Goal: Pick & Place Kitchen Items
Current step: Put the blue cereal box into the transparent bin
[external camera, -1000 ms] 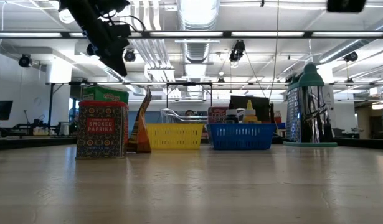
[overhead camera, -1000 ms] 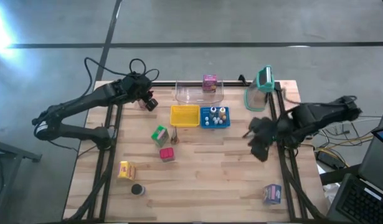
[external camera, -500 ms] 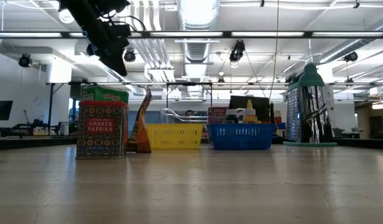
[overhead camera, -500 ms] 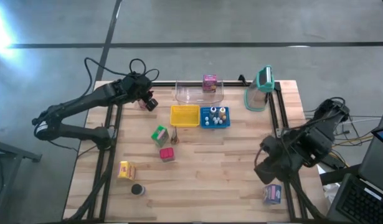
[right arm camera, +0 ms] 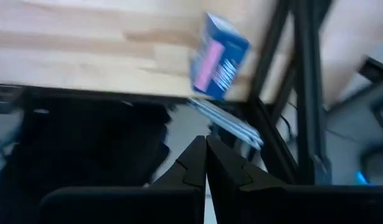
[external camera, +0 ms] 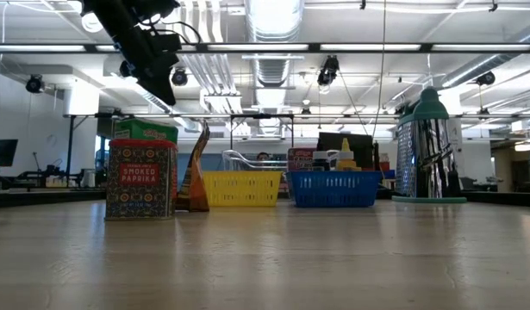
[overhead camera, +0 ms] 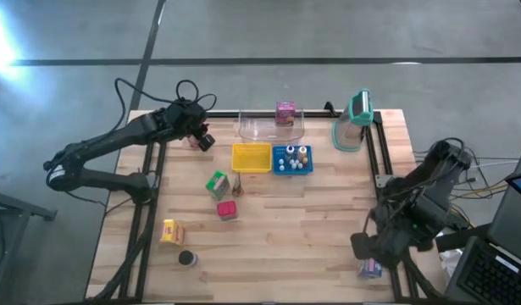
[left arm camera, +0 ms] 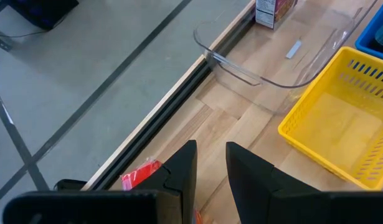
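While the left gripper holds its spot over the table's far-left corner, the high view shows the right gripper swung from mid-table down to the near-right corner, just beside the purple carton. Green carton, red carton, yellow carton and dark disc sit unmoved.

Low view: unchanged, left arm up high, red carton standing upright.

Left wrist view: fingers a narrow gap apart, holding nothing, above a red thing, possibly a wrapper, beside the yellow basket.

Right wrist view: fingers pressed together, empty, the blurred purple carton ahead at the table edge.
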{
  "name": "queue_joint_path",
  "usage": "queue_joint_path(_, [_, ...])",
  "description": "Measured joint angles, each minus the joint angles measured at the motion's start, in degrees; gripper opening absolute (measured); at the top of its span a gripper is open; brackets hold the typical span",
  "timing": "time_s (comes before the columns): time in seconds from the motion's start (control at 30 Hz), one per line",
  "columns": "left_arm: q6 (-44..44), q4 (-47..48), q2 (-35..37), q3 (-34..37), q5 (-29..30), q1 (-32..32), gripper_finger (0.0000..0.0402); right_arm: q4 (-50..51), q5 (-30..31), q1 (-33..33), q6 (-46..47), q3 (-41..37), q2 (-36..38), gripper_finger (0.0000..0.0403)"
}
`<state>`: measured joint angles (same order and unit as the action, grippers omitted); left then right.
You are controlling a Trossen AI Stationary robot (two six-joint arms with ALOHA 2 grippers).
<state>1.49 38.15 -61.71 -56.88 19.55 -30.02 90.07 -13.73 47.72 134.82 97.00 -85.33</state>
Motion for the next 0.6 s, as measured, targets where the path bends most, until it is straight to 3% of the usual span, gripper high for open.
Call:
queue_joint_path(0.13, [0.0, 0.0, 0.0, 0.0, 0.0, 0.0, 0.0092, -0.1, -3.9, 0.5, 1.9, 1.3, -3.0, 0.0008])
queue_joint_path(0.3, [0.0, 0.0, 0.0, 0.0, 0.0, 0.0, 0.0092, -0.1, -4.3, 0.2, 2.9, 2.4, -5.8, 0.0008])
queue_joint_path(0.6, [0.0, 0.0, 0.0, 0.0, 0.0, 0.0, 0.0092, -0.1, -9.1, -0.4, 3.2, 1.1, -6.0, 0.0022])
